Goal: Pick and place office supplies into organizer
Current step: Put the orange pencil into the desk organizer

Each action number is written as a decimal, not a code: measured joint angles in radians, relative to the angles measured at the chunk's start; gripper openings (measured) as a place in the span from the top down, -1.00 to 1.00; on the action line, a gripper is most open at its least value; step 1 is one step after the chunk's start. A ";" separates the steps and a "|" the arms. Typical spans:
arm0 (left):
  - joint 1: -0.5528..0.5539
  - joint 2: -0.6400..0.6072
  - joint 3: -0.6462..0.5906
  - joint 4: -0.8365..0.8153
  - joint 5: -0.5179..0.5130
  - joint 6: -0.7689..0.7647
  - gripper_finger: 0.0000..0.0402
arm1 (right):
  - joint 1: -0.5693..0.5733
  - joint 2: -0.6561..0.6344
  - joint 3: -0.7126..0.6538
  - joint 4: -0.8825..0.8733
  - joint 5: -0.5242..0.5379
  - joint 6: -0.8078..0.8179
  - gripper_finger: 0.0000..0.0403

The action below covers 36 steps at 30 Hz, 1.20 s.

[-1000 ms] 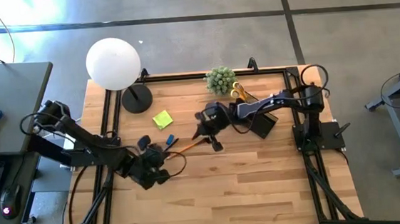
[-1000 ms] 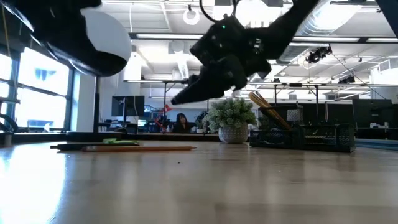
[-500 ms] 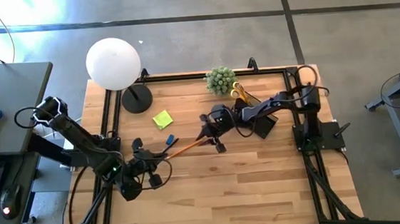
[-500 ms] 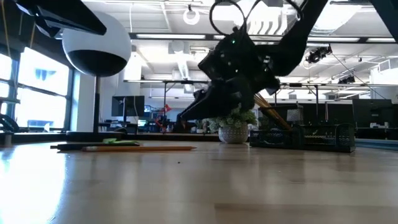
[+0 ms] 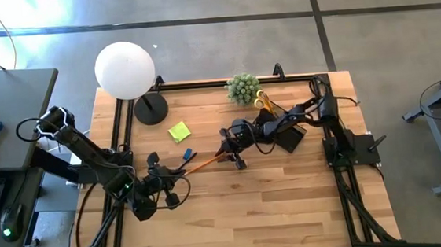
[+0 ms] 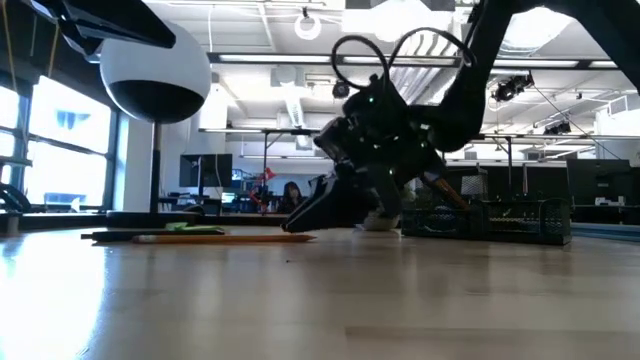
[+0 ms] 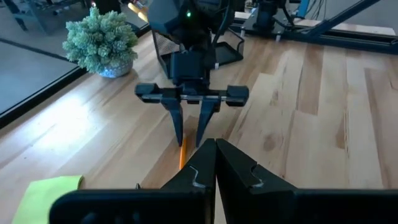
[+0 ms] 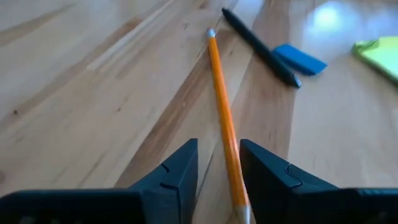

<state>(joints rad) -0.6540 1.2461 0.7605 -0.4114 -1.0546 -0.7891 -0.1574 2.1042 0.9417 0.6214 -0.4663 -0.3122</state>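
Note:
An orange pencil [image 8: 225,118] lies flat on the wooden table [image 5: 274,206], near its middle. My right gripper [image 8: 217,148] stands open just above the table, one finger on each side of the pencil's end nearest the organizer. Whether a finger touches the pencil does not show. Beyond the pencil lie a dark pen [image 8: 258,46], a small blue block [image 8: 300,60] and a lime-green sticky-note pad [image 5: 178,131]. The black organizer [image 5: 289,138] stands at the far right, with yellow-handled scissors [image 5: 262,100] at its far end. My left gripper [image 7: 214,149] is shut and bare at the near left.
A lamp with a white globe [image 5: 125,69] and a round black base [image 5: 150,109] stands at the far left corner. A small green potted plant [image 5: 242,88] sits at the far edge beside the organizer. Bare wood spreads over the near half of the table.
My right gripper has come down toward the orange pencil, its fingers staying the same distance apart, and now stands low over the table around the pencil's end. My left gripper has risen a little and turned, still shut. The pencil has not moved.

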 joint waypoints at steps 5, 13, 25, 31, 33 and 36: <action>0.000 0.000 0.000 0.006 0.000 0.000 1.00 | 0.001 0.049 0.001 0.069 0.000 0.030 0.44; 0.000 0.000 0.000 0.009 -0.001 0.000 1.00 | 0.001 0.075 0.027 0.077 -0.005 0.045 0.44; 0.000 0.000 0.000 0.009 -0.001 0.000 1.00 | 0.042 0.069 0.049 -0.023 0.082 -0.030 0.79; 0.000 0.001 0.000 0.009 -0.001 0.000 1.00 | 0.041 0.072 0.049 -0.022 0.069 -0.009 0.91; 0.000 0.001 0.000 0.009 -0.001 0.000 1.00 | 0.039 0.074 0.048 -0.006 0.060 0.009 0.86; -0.001 0.001 0.000 0.008 -0.001 0.007 1.00 | 0.035 0.070 0.046 0.017 0.044 0.037 0.86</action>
<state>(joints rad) -0.6546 1.2469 0.7605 -0.4030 -1.0554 -0.7819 -0.1222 2.1738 0.9874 0.6383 -0.4225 -0.2751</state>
